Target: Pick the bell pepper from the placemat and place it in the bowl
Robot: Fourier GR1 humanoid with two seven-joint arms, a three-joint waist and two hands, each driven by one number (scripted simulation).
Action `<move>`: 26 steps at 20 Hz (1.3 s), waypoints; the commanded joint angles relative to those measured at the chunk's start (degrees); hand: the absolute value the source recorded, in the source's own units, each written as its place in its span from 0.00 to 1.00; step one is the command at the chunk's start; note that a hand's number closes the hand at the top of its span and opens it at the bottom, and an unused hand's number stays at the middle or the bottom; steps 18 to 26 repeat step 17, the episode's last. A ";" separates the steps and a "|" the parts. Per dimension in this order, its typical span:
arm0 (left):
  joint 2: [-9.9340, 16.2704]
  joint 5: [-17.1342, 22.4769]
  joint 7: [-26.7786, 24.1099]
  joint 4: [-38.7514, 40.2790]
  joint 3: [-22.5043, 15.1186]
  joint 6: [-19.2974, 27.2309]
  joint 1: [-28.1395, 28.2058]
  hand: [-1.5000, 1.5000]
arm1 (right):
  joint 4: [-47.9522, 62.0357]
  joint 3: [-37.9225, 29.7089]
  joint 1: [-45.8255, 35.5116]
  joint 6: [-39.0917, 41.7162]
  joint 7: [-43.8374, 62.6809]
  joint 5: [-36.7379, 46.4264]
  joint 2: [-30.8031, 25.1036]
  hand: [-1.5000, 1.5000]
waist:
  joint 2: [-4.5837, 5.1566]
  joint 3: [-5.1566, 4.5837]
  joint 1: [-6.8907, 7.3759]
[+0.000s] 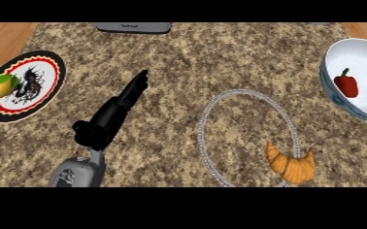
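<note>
croissant (290, 165) lies on the ring-edged placemat (208, 140), nearest. left hand (114, 111) rests over the surface (186, 63), fingers straight, holding nothing. bell pepper (347, 83) sits inside the bowl (331, 85). patterned plate (39, 77) carries a yellow-green fruit (7, 85).

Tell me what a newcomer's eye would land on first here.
First the left robot hand, black, stretched flat across the middle of the speckled counter with straight fingers. Next the red pepper lying inside the white bowl at the right edge. Then the golden croissant on the ringed placemat at lower right, and the patterned plate at far left.
</note>
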 commanded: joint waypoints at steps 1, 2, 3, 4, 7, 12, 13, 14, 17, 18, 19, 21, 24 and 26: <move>0.54 0.65 -1.36 -0.36 0.17 -1.20 0.22 0.50 | 4.13 -2.93 -0.71 7.05 0.21 -2.53 -4.29 0.00 | 0.63 0.14 0.93; 0.56 -0.19 -0.61 0.72 0.56 -0.25 -0.47 0.50 | 4.45 -4.06 -0.77 8.72 0.27 -3.63 -6.96 0.00 | 0.76 0.20 0.39; -0.27 -0.42 -1.27 0.33 -0.29 -0.07 -0.60 0.50 | 5.09 -4.21 -1.38 9.95 1.80 -3.85 -7.13 0.00 | 0.80 0.20 0.73; 0.52 0.02 -1.38 0.98 0.52 -0.75 -1.28 0.50 | 5.36 -5.34 -2.14 9.35 3.01 -4.89 -7.88 0.00 | 0.99 0.22 0.86; 0.44 -0.18 -0.89 0.27 0.40 -0.60 -2.13 0.50 | 6.21 -6.61 0.48 7.56 2.20 -6.12 -7.56 0.00 | 1.38 0.48 1.00; -0.78 0.11 -0.99 -0.23 -0.34 -0.19 -1.10 0.50 | 6.44 -8.06 2.18 12.34 1.90 -7.76 -11.58 0.00 | 1.48 0.76 0.40; -0.10 0.40 -0.98 -0.18 0.03 -0.74 -0.71 0.50 | 6.08 -7.75 2.57 11.67 1.96 -7.45 -11.44 0.00 | 1.58 0.75 1.01; 0.39 0.22 -0.76 0.12 0.52 -0.54 -0.19 0.50 | 6.01 -7.80 3.89 13.32 0.43 -7.59 -11.83 0.00 | 1.45 0.84 0.36; -0.54 0.39 -2.09 0.08 -0.08 -0.47 0.37 0.50 | 5.80 -7.95 4.02 14.04 1.73 -7.90 -12.00 0.00 | 1.72 0.88 0.98; -0.54 0.39 -2.09 0.08 -0.08 -0.47 0.37 0.50 | 5.80 -7.95 4.02 14.04 1.73 -7.90 -12.00 0.00 | 1.72 0.88 0.98; -0.54 0.39 -2.09 0.08 -0.08 -0.47 0.37 0.50 | 5.80 -7.95 4.02 14.04 1.73 -7.90 -12.00 0.00 | 1.72 0.88 0.98; -0.54 0.39 -2.09 0.08 -0.08 -0.47 0.37 0.50 | 5.80 -7.95 4.02 14.04 1.73 -7.90 -12.00 0.00 | 1.72 0.88 0.98; -0.54 0.39 -2.09 0.08 -0.08 -0.47 0.37 0.50 | 5.80 -7.95 4.02 14.04 1.73 -7.90 -12.00 0.00 | 1.72 0.88 0.98; -0.54 0.39 -2.09 0.08 -0.08 -0.47 0.37 0.50 | 5.80 -7.95 4.02 14.04 1.73 -7.90 -12.00 0.00 | 1.72 0.88 0.98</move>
